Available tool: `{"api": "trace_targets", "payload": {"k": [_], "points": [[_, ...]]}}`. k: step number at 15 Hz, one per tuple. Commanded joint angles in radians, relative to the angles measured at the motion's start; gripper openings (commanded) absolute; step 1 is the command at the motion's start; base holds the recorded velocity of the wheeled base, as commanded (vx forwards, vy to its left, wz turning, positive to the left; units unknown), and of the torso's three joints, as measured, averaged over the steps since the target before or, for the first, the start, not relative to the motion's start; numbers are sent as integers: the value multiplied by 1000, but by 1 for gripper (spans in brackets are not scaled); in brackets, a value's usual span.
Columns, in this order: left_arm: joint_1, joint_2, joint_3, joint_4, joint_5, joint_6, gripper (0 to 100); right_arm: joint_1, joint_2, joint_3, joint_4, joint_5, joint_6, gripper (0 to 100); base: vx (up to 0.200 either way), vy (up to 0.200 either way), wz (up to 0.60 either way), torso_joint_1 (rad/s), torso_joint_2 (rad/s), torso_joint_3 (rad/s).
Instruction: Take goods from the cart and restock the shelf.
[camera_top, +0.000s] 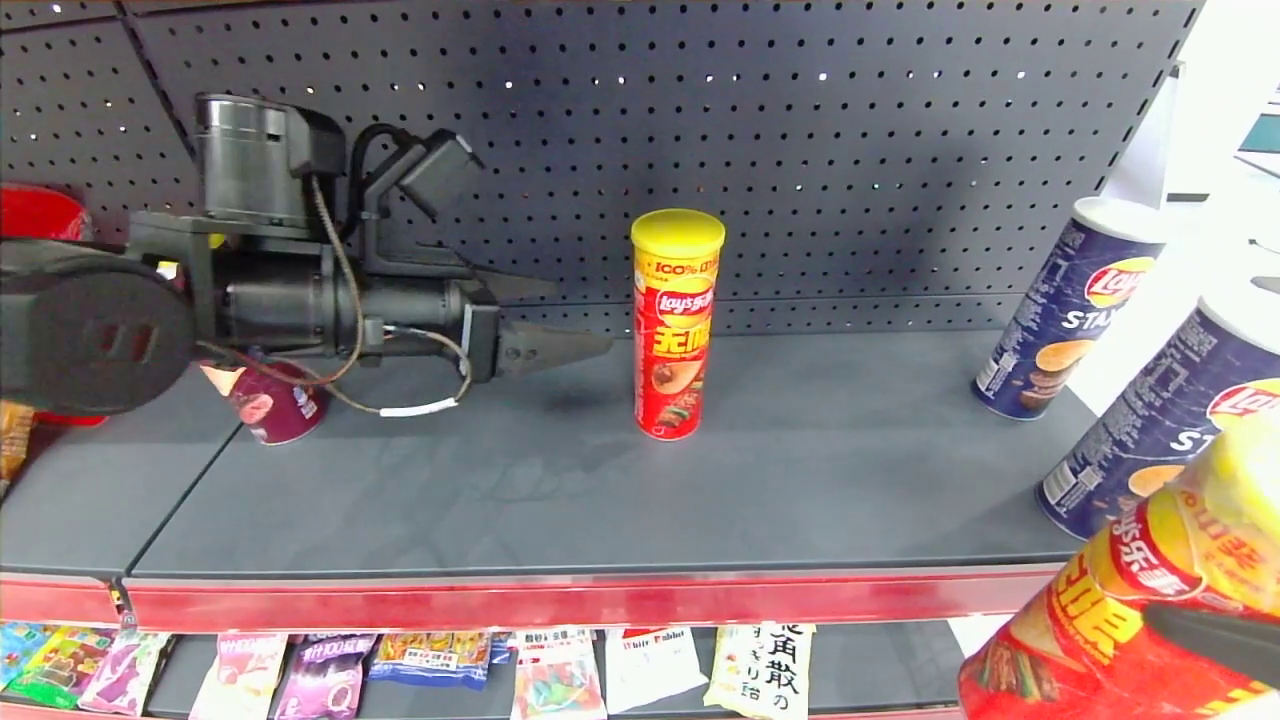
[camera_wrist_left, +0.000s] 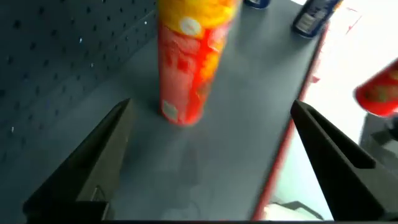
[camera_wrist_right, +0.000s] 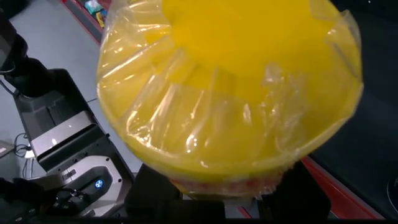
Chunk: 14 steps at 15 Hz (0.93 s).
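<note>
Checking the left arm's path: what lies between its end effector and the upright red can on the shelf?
Nothing: bare shelf runs from the left end effector to the red can, in the head view.

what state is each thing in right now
red can, upright on shelf, lid on
left hand, open, empty, beside red can
held can, tilted, off the shelf, lid on
right hand, shut on held can
far blue can, standing, lid on
near blue can, standing, lid on
</note>
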Motion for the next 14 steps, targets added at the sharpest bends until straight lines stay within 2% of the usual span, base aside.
{"api": "trace_targets", "payload": {"k": [1,2,3,4,5,14], "points": [[-31,151,-115,-1,-4,5,100,1,-3,-2,1,-1,0,0,0,0,0,0,0,0],[-45,182,-159,-1,-6,5,100,1,-5,0,1,-9,0,0,0,0,0,0,0,0],[-46,185,-165,-1,-6,5,100,1,-5,0,1,-10,0,0,0,0,0,0,0,0],[-65,228,-233,-1,-6,4,100,1,-6,0,1,-19,0,0,0,0,0,0,0,0],[-65,252,-260,-1,-6,4,100,1,-6,-2,1,-21,0,0,0,0,0,0,0,0],[-92,360,-398,2,-4,-9,100,-1,-5,1,1,-21,4,0,0,0,0,0,0,0]]}}
